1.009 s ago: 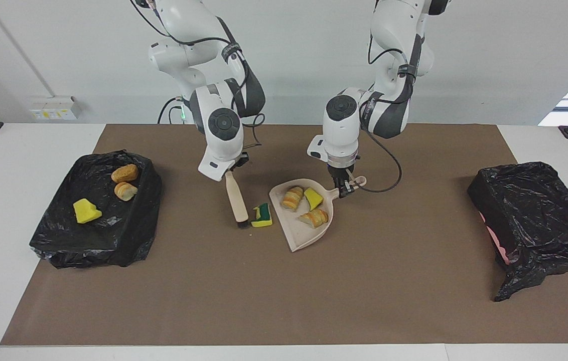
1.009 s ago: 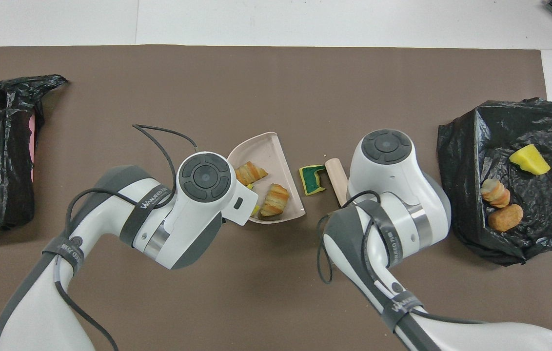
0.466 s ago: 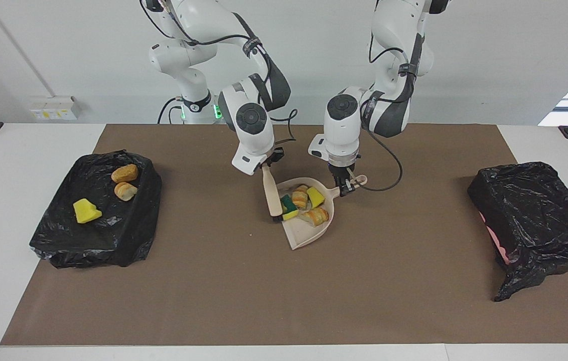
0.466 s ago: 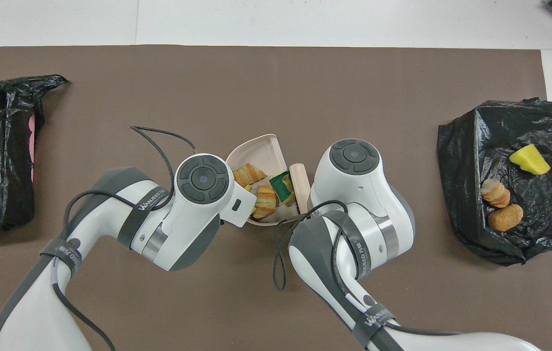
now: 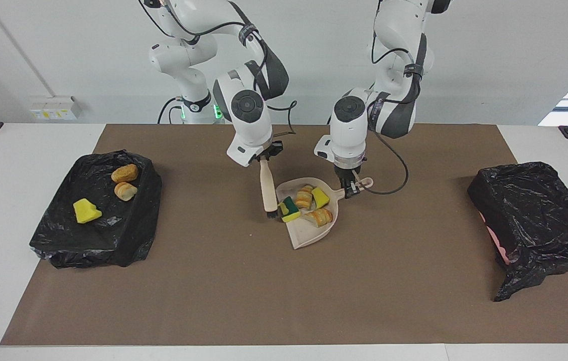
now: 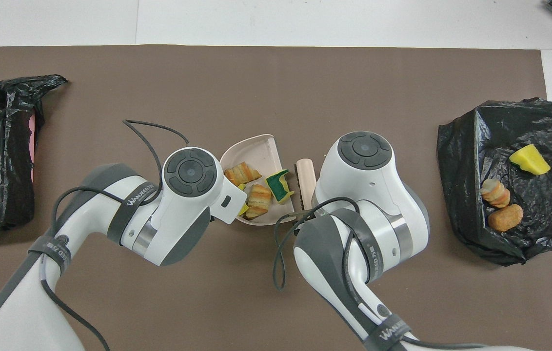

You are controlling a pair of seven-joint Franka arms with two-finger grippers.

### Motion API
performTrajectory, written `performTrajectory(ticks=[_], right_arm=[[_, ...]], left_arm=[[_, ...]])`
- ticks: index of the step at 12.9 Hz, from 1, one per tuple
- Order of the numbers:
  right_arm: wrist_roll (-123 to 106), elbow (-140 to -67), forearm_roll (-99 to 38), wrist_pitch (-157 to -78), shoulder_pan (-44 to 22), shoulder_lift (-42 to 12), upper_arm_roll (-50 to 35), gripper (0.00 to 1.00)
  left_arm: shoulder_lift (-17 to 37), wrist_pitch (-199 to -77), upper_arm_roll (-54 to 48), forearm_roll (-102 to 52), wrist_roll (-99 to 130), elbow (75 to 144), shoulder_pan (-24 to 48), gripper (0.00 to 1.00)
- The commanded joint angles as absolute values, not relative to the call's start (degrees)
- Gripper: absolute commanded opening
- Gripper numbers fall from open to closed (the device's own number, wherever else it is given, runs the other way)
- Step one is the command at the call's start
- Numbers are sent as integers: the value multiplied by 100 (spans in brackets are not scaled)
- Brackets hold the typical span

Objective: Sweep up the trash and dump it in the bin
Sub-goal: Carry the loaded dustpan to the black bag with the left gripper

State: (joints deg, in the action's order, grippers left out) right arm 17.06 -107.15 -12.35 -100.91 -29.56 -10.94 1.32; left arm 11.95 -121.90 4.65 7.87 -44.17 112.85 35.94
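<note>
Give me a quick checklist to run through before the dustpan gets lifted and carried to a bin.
1. Left tool shut on dustpan handle: ok.
2. Right tool shut on brush: ok.
3. Four scraps in the pan, including green-and-yellow sponge at its open edge: ok, though it may slip.
4. Loose scraps on the brown mat: none seen, ok.
5. Brush clear of the pan: not ok, bristles sit at its open edge.
6. Bin with three scraps has room: ok.
</note>
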Motion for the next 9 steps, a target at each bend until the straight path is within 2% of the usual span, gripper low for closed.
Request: performTrajectory(ticks=[1,5,9], right_arm=[[2098,-10714,-1213,-9976,-2953,-994,105,0],[2943,-10723,-1055,-9511,-2935,-388,79,0],[3629,-10934,-1361,-10027,-3392,-263,-35,0]], left_arm=[[950,-12226,457,835,-4841,11435,3385,0],[424,-11787,448,826,-5955,11443,2779,0],[-114,-11295,474,519,-7722,11356,1611,0]])
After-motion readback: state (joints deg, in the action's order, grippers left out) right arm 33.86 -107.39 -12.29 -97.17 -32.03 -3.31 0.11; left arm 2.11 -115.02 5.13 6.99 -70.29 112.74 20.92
